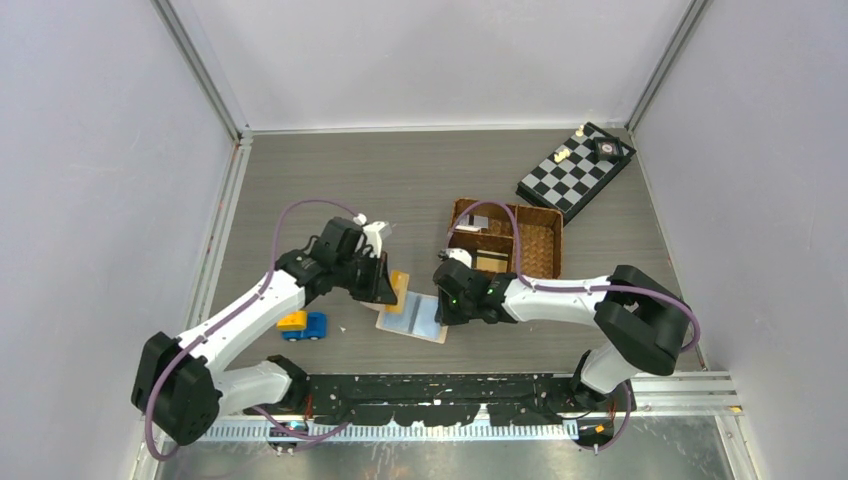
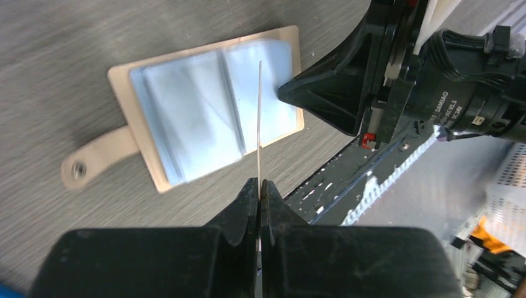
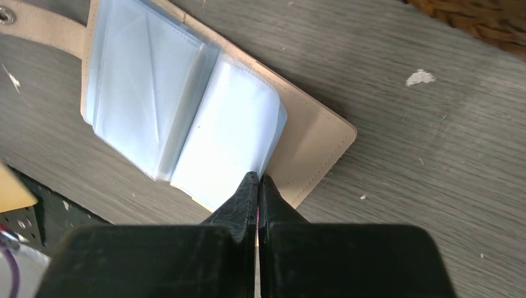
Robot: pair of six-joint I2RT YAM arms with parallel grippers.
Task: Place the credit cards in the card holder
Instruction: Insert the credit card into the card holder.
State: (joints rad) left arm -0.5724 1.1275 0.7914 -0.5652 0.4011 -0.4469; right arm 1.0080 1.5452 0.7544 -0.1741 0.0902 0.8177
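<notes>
The left gripper [image 2: 259, 184] is pressed together on the upper edge of a card [image 2: 259, 124]. It holds the card upright and edge-on above the open wallet [image 2: 144, 127], roughly in line with the fold between the two pocket stacks. From above the card looks yellow-tan, and holding it this way probably sets it up to slide down into a pocket. The right gripper [image 3: 257, 179] is also pressed together. Its tips sit at the near edge of the outer pale blue pocket leaf and seem to nip it, likely to lift that leaf and keep the wallet from sliding. The wallet lies flat on the table [image 1: 400, 180] between the two arms, with its snap tab stretched out to one side. The clear pockets look empty, with no card visible in them. Behind the right arm stands a divided woven basket [image 1: 505, 207]. Something flat and pale lies in one of its compartments, too small to identify. A chessboard [image 1: 575, 175] sits well apart at the far corner, and a small yellow-and-blue toy [image 1: 303, 325] lies near the left arm.
</notes>
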